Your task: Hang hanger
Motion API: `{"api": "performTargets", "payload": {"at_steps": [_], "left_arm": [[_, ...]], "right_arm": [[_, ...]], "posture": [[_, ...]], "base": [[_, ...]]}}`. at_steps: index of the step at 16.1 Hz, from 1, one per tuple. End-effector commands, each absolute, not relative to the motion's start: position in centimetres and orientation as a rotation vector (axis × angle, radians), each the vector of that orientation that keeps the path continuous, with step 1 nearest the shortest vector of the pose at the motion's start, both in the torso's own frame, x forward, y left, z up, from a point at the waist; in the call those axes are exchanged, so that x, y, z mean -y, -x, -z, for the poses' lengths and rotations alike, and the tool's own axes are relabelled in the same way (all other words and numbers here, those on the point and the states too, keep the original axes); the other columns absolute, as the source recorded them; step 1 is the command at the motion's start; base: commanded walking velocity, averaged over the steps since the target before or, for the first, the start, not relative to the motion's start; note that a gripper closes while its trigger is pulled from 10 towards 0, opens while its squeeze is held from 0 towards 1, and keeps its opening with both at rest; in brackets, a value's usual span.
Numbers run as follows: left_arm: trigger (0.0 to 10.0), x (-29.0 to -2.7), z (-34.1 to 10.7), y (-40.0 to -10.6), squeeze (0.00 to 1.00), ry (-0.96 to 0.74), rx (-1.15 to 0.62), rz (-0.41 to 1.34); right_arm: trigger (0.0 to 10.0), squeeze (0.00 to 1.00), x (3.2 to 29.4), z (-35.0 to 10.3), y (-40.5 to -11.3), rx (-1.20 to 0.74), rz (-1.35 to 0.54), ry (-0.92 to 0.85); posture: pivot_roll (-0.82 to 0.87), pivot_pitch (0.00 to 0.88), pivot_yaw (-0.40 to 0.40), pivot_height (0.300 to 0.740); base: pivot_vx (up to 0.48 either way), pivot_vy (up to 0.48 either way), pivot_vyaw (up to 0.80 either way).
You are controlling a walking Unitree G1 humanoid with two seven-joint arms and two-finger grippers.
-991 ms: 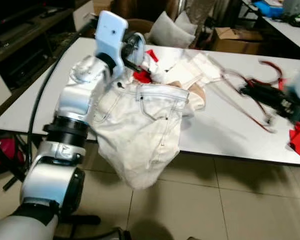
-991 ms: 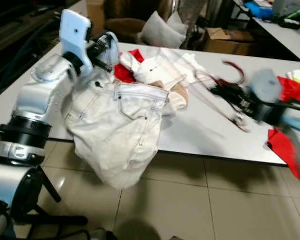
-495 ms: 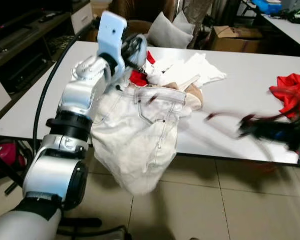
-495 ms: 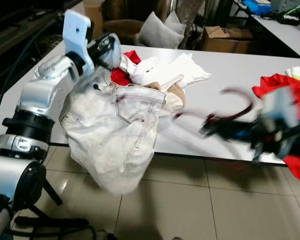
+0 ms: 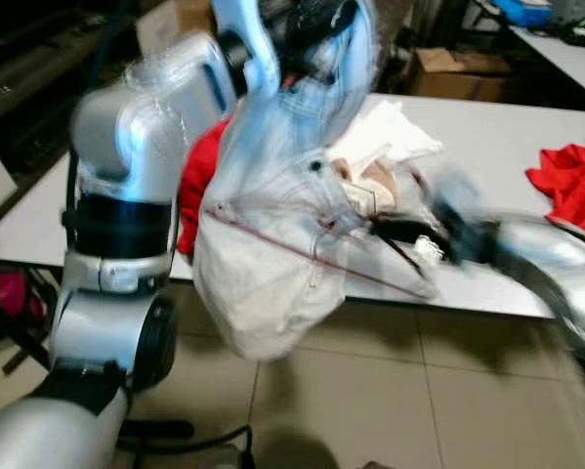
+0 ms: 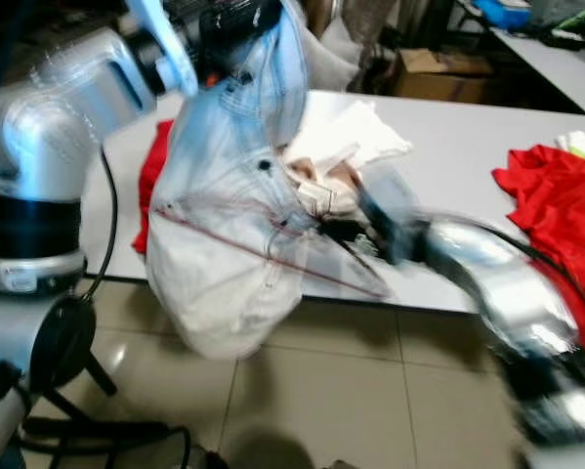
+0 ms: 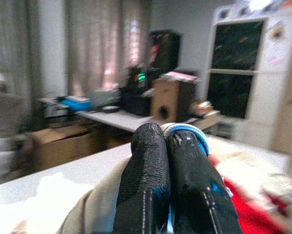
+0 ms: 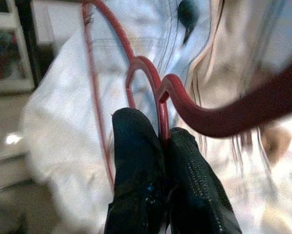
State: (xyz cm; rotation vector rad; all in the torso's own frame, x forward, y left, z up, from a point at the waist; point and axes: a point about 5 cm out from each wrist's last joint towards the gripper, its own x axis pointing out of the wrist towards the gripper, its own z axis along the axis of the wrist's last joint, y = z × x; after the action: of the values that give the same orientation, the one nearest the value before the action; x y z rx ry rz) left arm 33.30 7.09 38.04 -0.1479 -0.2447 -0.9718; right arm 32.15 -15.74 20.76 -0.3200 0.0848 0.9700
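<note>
My left gripper [image 5: 316, 20] is raised high above the table's near edge, shut on the waistband of white jeans [image 5: 272, 283] that hang down past the edge, blurred by motion. In the left wrist view the fingertips [image 7: 167, 141] press together over pale cloth. My right gripper [image 5: 385, 230] reaches in from the right, shut on a thin red hanger [image 5: 302, 254] whose bar lies across the front of the jeans. The right wrist view shows the hanger's red hook [image 8: 223, 112] curving out from between the closed fingers [image 8: 136, 146], close against the white fabric.
A white table [image 5: 507, 137] carries a pile of white clothes [image 5: 380, 137], a red cloth [image 5: 189, 186] behind the jeans and a red garment [image 5: 570, 186] at the right. A cardboard box [image 5: 448, 73] sits behind the table. Tiled floor lies in front.
My left arm has lifted the jeans up from the table. My right arm has swung left with the hanger, from the table's right side to the front of the jeans.
</note>
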Motion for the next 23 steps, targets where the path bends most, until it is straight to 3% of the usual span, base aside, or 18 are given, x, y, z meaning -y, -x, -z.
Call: {"api": "performTargets", "payload": {"at_steps": [1, 4, 6, 7, 9, 11, 13, 15, 17, 19, 21, 23], "left_arm": [[10.0, -7.2, -41.0, -31.9, 0.00, 0.185, 0.338, 1.005], [10.0, -7.7, -43.5, -31.0, 0.00, 0.232, 0.423, 1.016], [10.0, -8.2, -46.1, -30.2, 0.00, 0.255, 0.522, 1.009], [10.0, -8.6, -47.4, -30.0, 0.00, 0.278, 0.571, 0.994], [10.0, -9.6, -48.5, -30.3, 0.00, 0.289, 0.618, 0.939], [10.0, -10.2, -48.2, -31.4, 0.00, 0.251, 0.620, 0.850], [10.0, -9.4, -43.8, -34.7, 0.00, 0.105, 0.513, 0.708], [10.0, -8.6, -38.8, -37.6, 0.00, 0.049, 0.384, 0.590], [10.0, -8.0, -30.9, -40.6, 0.00, -0.121, 0.185, 0.438], [10.0, -8.7, -25.1, -41.4, 0.00, -0.242, 0.039, 0.349], [10.0, -11.3, -22.7, -41.8, 0.00, -0.316, 0.001, 0.243], [10.0, -13.5, -20.6, -41.6, 0.00, -0.374, -0.090, 0.259]], "right_arm": [[10.0, 0.00, 16.1, -21.2, -33.7, -0.055, -0.871, 0.339], [10.0, 0.00, 17.0, -24.5, -37.9, 0.034, -0.638, 0.402], [10.0, 0.00, 20.6, -31.1, -40.6, 0.176, -0.276, 0.511], [10.0, 0.00, 22.5, -35.1, -40.5, 0.280, -0.115, 0.501], [10.0, 0.00, 23.3, -38.6, -39.9, 0.392, -0.085, 0.452], [10.0, 0.00, 22.0, -37.6, -40.2, 0.347, -0.237, 0.525], [10.0, 0.00, 20.4, -31.0, -40.9, 0.164, -0.459, 0.634], [10.0, 0.00, 20.1, -26.4, -40.5, 0.063, -0.582, 0.617], [10.0, 0.00, 19.5, -21.2, -38.6, -0.030, -0.811, 0.547], [10.0, 0.00, 19.6, -18.8, -36.0, -0.059, -0.987, 0.510], [10.0, 0.00, 21.3, -19.0, -33.1, -0.068, -1.079, 0.516], [10.0, 0.00, 22.5, -20.2, -30.3, -0.080, -1.131, 0.528]], "posture": [[-0.03, 0.000, -0.038, 0.719], [-0.01, 0.000, -0.043, 0.719], [-0.01, 0.000, -0.042, 0.719], [-0.01, 0.000, -0.043, 0.719], [-0.01, 0.000, -0.043, 0.719], [-0.02, 0.000, -0.041, 0.719], [-0.03, 0.000, -0.033, 0.719], [-0.04, 0.000, -0.029, 0.719], [-0.05, 0.000, -0.019, 0.719], [-0.08, 0.000, 0.000, 0.719], [-0.11, 0.000, 0.028, 0.719], [-0.12, 0.000, 0.047, 0.719]], "base": [[0.000, 0.000, 0.00], [0.000, 0.000, 0.00], [0.000, 0.000, 0.00], [0.000, 0.000, 0.00], [0.000, 0.000, 0.00], [0.000, 0.000, 0.00], [0.000, 0.000, 0.00], [0.000, 0.000, 0.00], [0.000, 0.000, 0.00], [0.000, 0.000, 0.00], [0.000, 0.000, 0.00], [0.000, 0.000, 0.00]]}}
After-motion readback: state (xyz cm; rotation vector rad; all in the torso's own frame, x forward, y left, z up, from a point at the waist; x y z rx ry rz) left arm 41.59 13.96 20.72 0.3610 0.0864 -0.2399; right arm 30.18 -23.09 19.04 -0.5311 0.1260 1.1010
